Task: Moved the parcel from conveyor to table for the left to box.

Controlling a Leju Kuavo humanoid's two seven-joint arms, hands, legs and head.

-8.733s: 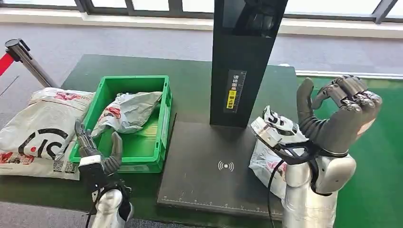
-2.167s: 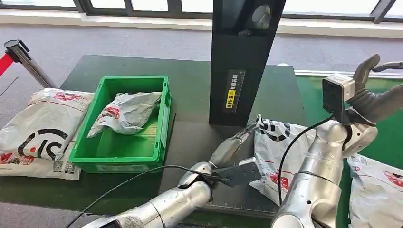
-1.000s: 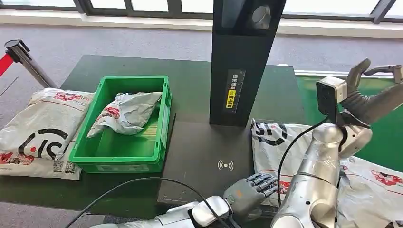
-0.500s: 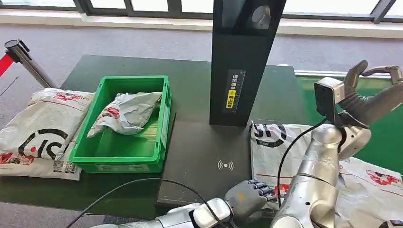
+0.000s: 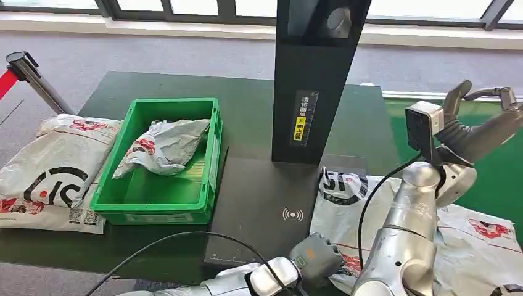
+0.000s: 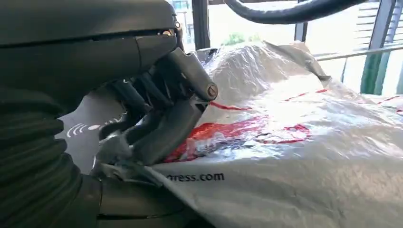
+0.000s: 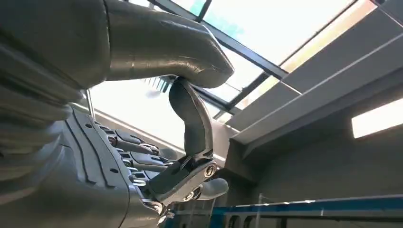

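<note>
A white plastic parcel (image 5: 345,191) with black and red print lies at the right edge of the black scanning mat (image 5: 259,203), partly over the table edge toward the green conveyor (image 5: 502,179). My left hand (image 5: 316,262) grips the parcel's near edge, fingers curled in. In the left wrist view, the fingers (image 6: 157,118) pinch the crumpled edge of the parcel (image 6: 294,156). My right hand (image 5: 481,126) is raised above the conveyor, fingers apart and empty; the right wrist view has the hand (image 7: 142,156) against the ceiling.
A green box (image 5: 216,142) holding a grey crumpled parcel (image 5: 163,145) stands left of the mat. A big white parcel (image 5: 52,166) lies left of the box. The black scanner column (image 5: 314,80) rises behind the mat. Another parcel (image 5: 481,240) lies on the conveyor.
My left hand's fingers have closed on the parcel's near edge, and the parcel has slid left and nearer across the mat. The right hand has stayed raised and open.
</note>
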